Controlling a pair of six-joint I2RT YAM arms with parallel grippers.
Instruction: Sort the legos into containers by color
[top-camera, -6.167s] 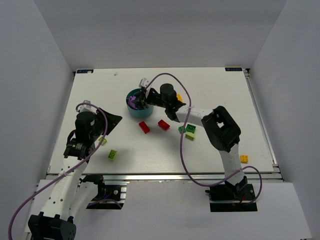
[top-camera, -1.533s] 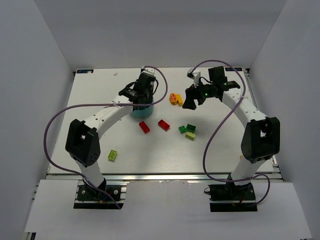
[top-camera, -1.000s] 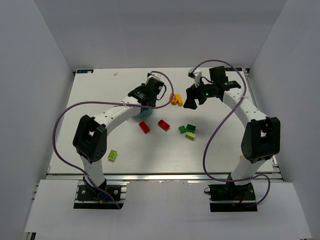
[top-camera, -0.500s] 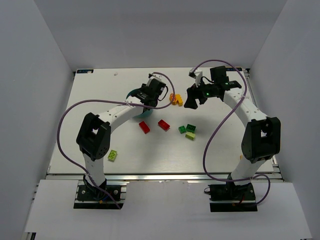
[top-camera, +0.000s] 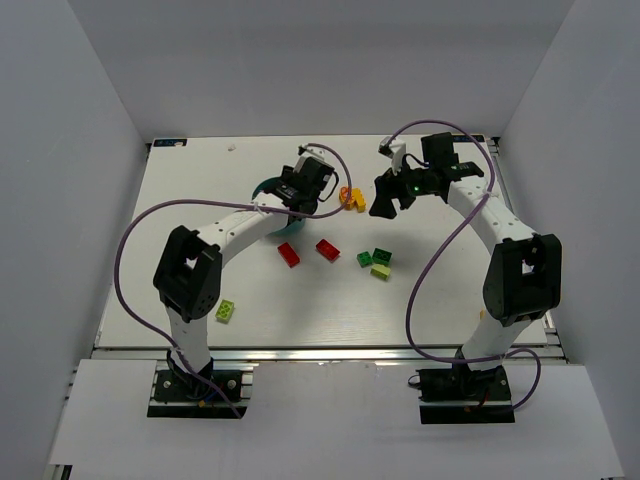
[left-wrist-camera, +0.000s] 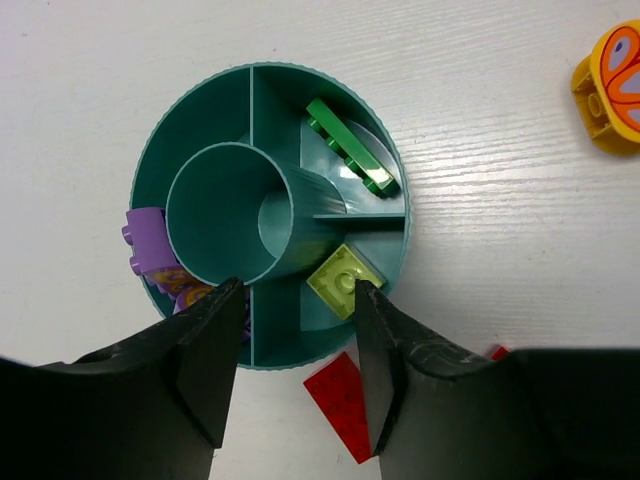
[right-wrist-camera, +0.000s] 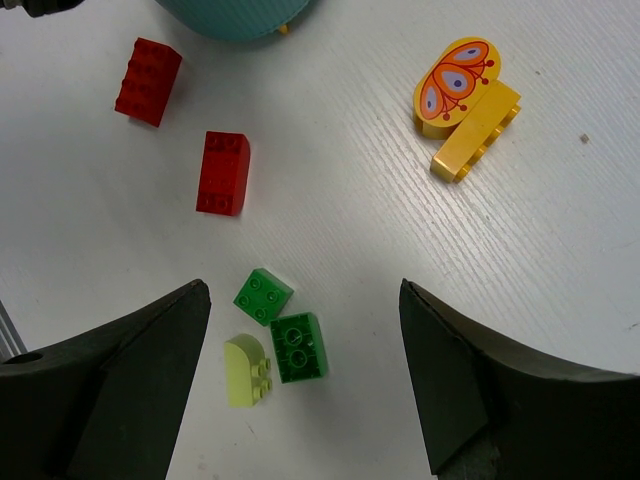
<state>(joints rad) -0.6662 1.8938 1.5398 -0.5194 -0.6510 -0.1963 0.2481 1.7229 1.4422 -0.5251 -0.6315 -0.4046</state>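
The round teal bowl (left-wrist-camera: 390, 180) sits toward the far edge of the worktop (top-camera: 450, 290), left of the middle, split into compartments around a central ring (left-wrist-camera: 225, 212).

Inside it I count three bricks clearly:
- One dark green brick (left-wrist-camera: 350, 147) lies in one compartment.
- One lime brick (left-wrist-camera: 345, 281) lies in the next compartment, a wall between the two.
- One purple brick (left-wrist-camera: 148, 240) lies beside the ring, with something orange under it that I cannot make out.

The left gripper (left-wrist-camera: 297, 290) hangs right above the bowl, its fingers partly apart with nothing between them.

Loose around the middle of the worktop:
- Two red bricks (right-wrist-camera: 147, 80) (right-wrist-camera: 223, 172), the first just beside the bowl.
- Two green bricks (right-wrist-camera: 264, 296) (right-wrist-camera: 298, 347).
- One lime round-topped brick (right-wrist-camera: 245, 370) touching the second green brick.
- One yellow brick (right-wrist-camera: 476, 130) farther back.

A round orange piece (right-wrist-camera: 456, 78) rests against the yellow brick; its printed butterfly is the only marking I can see.

A second loose lime brick (top-camera: 226, 311) lies alone toward the near left corner.

The right gripper (right-wrist-camera: 303, 292) is above the green cluster, spread wide and holding nothing.
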